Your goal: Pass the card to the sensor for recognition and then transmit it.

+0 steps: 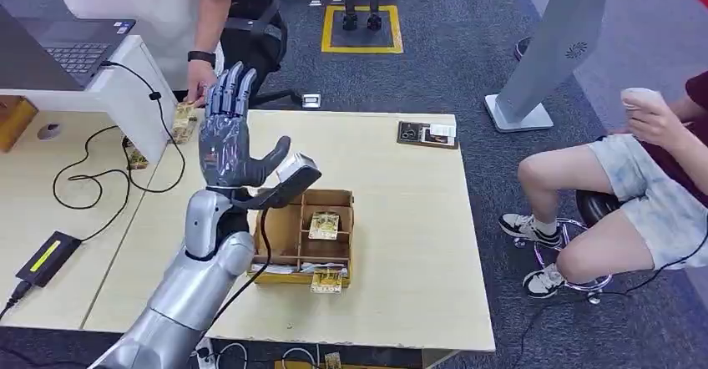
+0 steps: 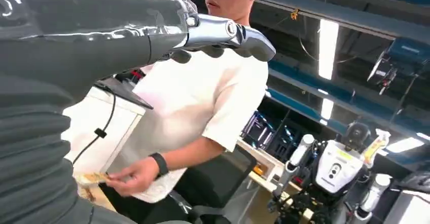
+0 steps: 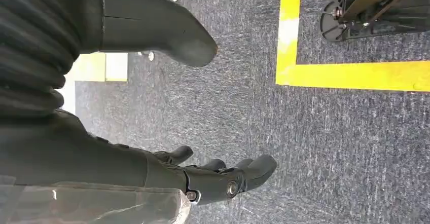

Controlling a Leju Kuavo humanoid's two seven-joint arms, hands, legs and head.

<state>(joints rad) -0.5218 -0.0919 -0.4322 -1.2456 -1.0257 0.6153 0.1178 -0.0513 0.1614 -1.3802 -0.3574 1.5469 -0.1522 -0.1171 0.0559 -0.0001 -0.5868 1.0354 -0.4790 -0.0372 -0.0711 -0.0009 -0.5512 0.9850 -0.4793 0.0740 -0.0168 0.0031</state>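
— Card [image 1: 185, 118] position?
— Pinched in the person's hand [image 1: 199, 81] at the bench [image 1: 401, 219] edge, eleven o'clock of the raised left robot hand [image 1: 230, 131], apart.
— Robot hand state?
— Released, fingers spread, holding nothing; right robot hand [image 3: 203, 176] likewise, over carpet

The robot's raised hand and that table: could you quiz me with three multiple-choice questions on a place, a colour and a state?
1. Where is the box?
A. on the table
B. on the floor
C. on the laptop

2. What colour is the floor tape?
A. red
B. yellow
C. green

3. How is the left hand?
A. gripping a card
B. a closed fist
C. open, holding nothing

Answers: 1 A, it sits on the tabletop; 2 B, a yellow frame on grey carpet; 3 C, fingers are spread upward, nothing in them.
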